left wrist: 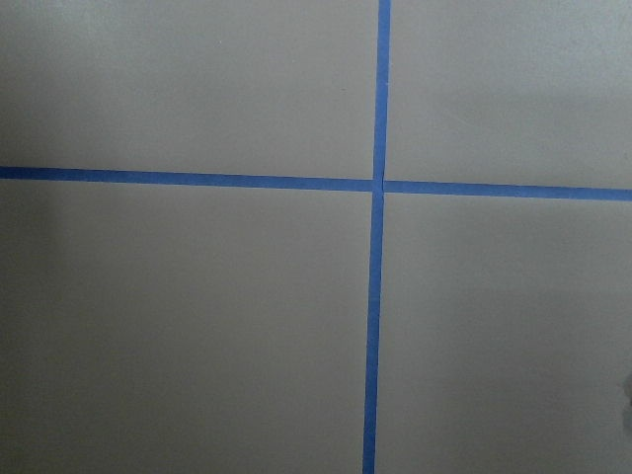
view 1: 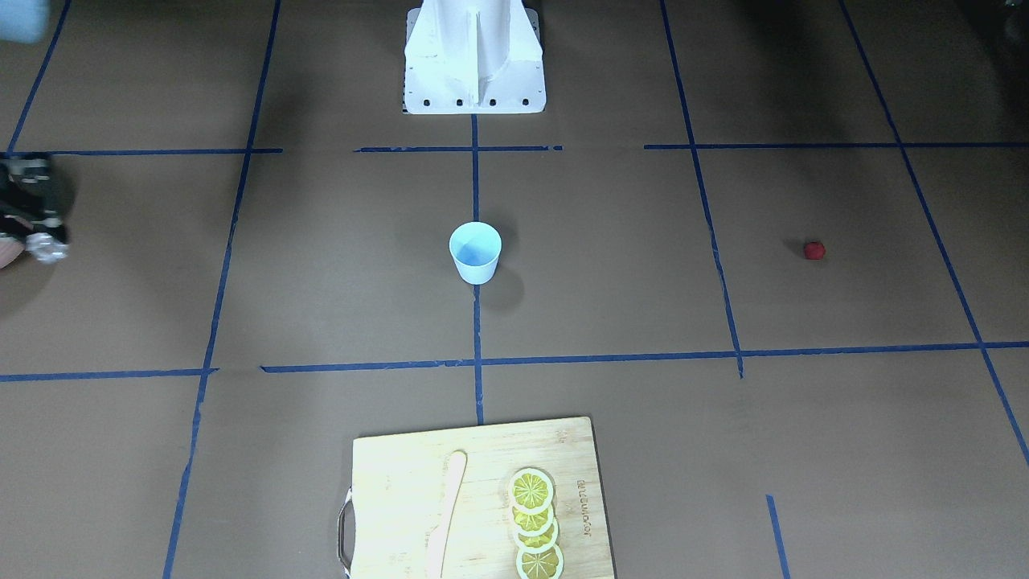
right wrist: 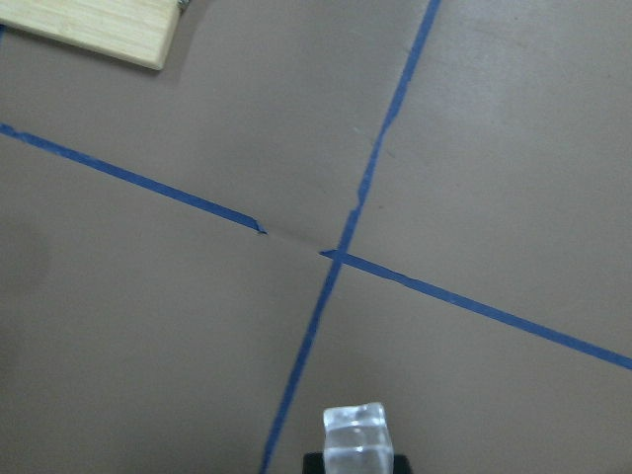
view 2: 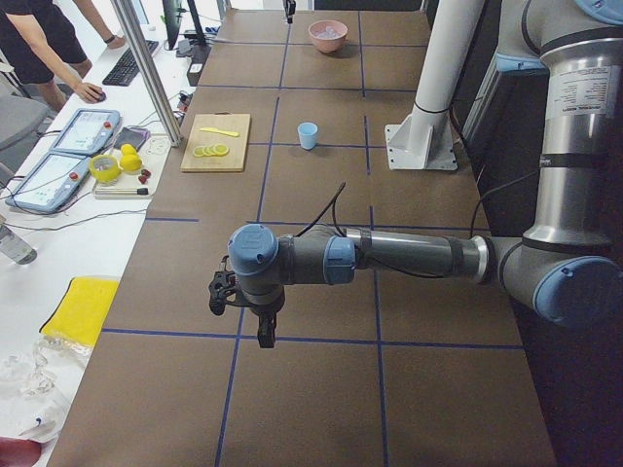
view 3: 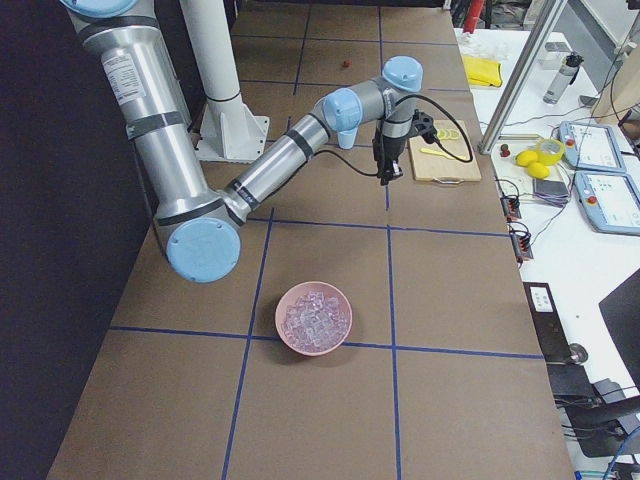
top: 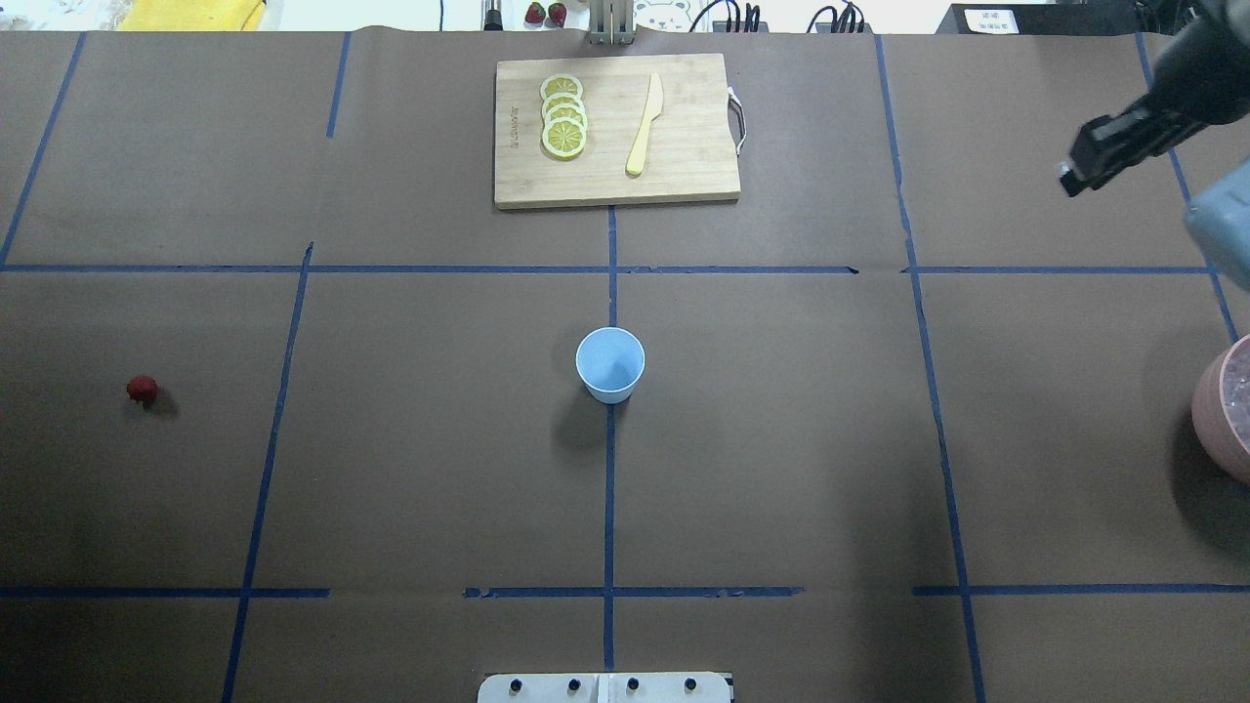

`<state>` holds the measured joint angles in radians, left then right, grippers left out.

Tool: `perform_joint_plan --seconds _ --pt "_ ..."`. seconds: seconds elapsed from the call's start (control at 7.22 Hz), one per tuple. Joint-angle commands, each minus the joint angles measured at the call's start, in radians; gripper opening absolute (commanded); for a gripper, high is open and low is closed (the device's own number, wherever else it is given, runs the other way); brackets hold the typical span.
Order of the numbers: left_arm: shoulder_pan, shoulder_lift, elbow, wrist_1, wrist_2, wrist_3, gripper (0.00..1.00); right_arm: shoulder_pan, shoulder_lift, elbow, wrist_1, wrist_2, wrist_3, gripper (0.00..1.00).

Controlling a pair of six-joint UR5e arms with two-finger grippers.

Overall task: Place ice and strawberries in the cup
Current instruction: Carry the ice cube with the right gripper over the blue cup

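The right hand (top: 1074,177) is closed on one clear ice cube (right wrist: 355,439). Its wrist view shows the cube pinched at the fingertips and held up off the surface (top: 420,459). Below the cube lies a crossing of blue tape lines (right wrist: 339,255), and a corner of the cutting board (top: 615,137) shows in that view's upper left. Seen from overhead, this hand hangs at the far right side, beyond the pinkish bowl (view 3: 314,318) and well apart from the cup (top: 610,364). The bowl sits at the right edge of the surface, heaped with more ice cubes (view 3: 316,314).

The left hand (view 2: 265,336) points down above a tape line at the robot's left end of the surface. It shows only in the side view, so I cannot tell whether it is open or closed. Its wrist view looks down on brown surface and a tape crossing.

The cup stands upright in the middle of the surface, on the centre tape line. The strawberry (top: 143,390) lies by itself on the left side, well apart from the cup.

The cutting board lies at the far edge, in line with the cup. It carries a row of overlapping lemon slices (top: 563,115) and a pale knife (top: 645,125) beside them.
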<state>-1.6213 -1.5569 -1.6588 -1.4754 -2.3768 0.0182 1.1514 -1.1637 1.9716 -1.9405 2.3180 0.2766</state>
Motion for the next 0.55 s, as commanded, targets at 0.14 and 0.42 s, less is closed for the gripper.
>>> perform_joint_plan --seconds 0.14,0.42 --pt "0.000 0.001 0.008 0.001 0.001 0.003 1.00 -0.330 0.238 -0.033 -0.002 -0.151 0.535 0.00" --pt "0.000 0.001 0.014 0.001 0.001 0.003 1.00 -0.471 0.384 -0.153 0.002 -0.239 0.741 0.00"
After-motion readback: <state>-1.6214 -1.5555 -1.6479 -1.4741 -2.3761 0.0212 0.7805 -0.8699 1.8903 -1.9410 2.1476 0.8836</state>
